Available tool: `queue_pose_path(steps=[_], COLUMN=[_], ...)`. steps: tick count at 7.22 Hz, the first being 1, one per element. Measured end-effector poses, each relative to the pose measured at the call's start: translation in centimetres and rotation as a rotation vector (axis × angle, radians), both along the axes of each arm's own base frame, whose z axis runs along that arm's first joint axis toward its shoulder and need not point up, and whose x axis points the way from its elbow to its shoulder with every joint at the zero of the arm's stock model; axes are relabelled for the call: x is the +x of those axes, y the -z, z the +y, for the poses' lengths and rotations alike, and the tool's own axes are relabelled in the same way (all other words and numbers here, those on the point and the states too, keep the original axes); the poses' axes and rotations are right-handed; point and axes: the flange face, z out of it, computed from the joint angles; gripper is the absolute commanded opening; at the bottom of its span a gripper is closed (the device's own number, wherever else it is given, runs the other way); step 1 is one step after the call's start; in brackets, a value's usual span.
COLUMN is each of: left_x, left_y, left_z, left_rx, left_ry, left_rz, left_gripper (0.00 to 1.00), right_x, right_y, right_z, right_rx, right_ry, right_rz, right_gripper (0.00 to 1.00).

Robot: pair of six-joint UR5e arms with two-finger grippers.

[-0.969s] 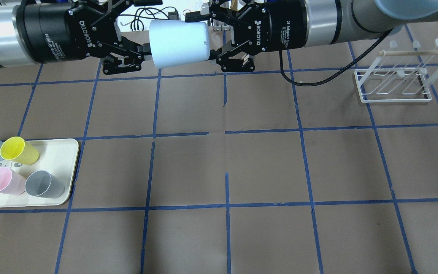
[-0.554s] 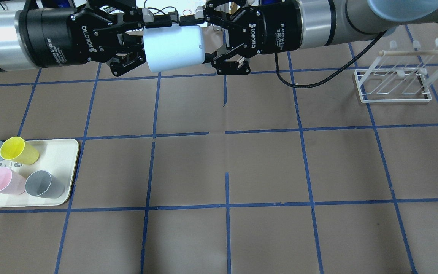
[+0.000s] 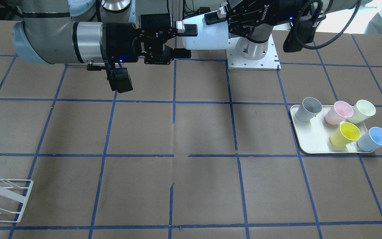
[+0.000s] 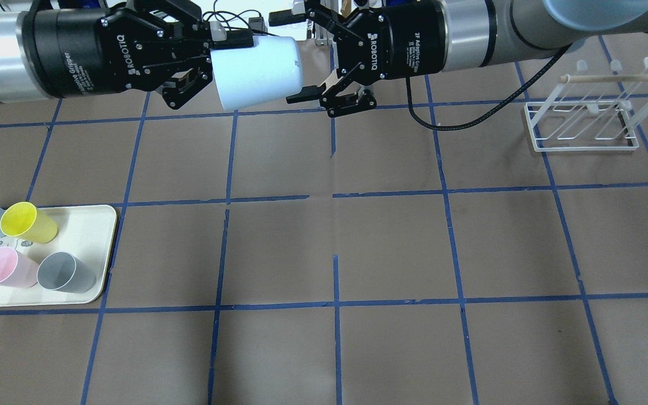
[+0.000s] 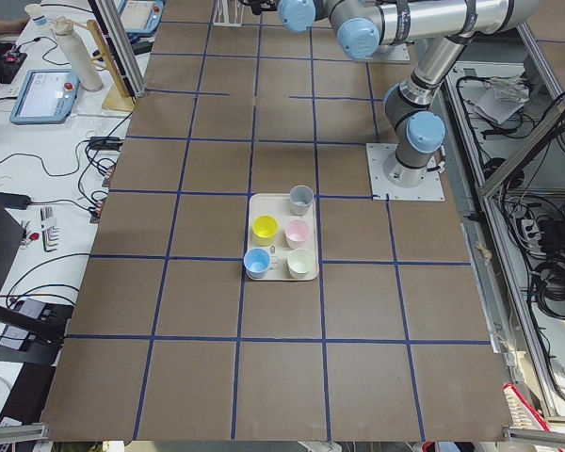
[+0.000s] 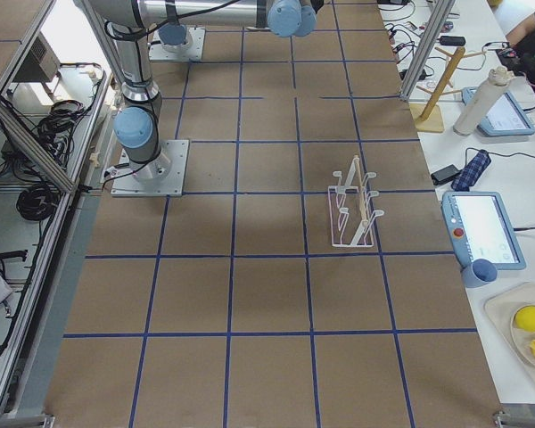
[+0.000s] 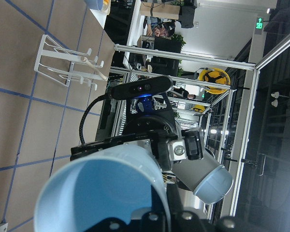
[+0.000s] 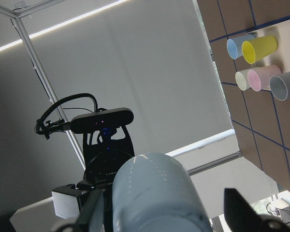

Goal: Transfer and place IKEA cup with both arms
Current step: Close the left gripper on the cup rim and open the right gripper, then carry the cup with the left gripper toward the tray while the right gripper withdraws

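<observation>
ikea cup [image 4: 256, 70] tight in left jaws; right jaws open around its base; tray [image 4: 93, 225], rack [image 4: 583, 149] well apart

The counter [image 4: 391, 242] is brown and marked into squares by blue tape lines [image 4: 335, 304]. Along the edge opposite the robot runs a white workbench [image 5: 38, 160] strewn with wires and a tablet [image 5: 42, 94]. An aluminium frame post [image 5: 115, 47] rises beside that edge. Cable bundles [image 6: 36, 192] lie off the robot-side edge. A grey blind [image 8: 135, 72] hangs beneath a bright strip light [image 8: 77, 18].
</observation>
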Motion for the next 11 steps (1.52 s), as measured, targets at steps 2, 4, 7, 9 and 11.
queue_pose_path(steps=[2,4,7,9,11], left_x=[0.9,3.1,6.5,9.2,12.4], left_y=[-0.7,-1.7,0.7,4.4,8.6], left_z=[-0.3,-1.4,-1.6,-1.7,-2.8], left_rx=[0.029,0.027,0.016,0.018,0.018], left_ry=[-0.017,-0.054,-0.008,0.158,0.39], left_rz=[-0.102,-0.342,-0.774,-1.044,-1.264], left_gripper=[0.0,0.0,0.0,0.0,0.0], right_x=[-1.0,-3.3,-5.6,-7.8,-9.3], right_y=[-0.5,-0.5,1.1,2.2,2.5], right_z=[-1.2,-2.7,-2.4,-2.5,-3.1], right_rx=[0.002,-0.042,-0.144,-0.224,-0.231], right_ry=[0.005,-0.062,-0.229,-0.342,-0.351], right_rz=[0.02,0.179,0.538,0.822,1.035], right_gripper=[1.0,1.0,1.0,1.0,1.0])
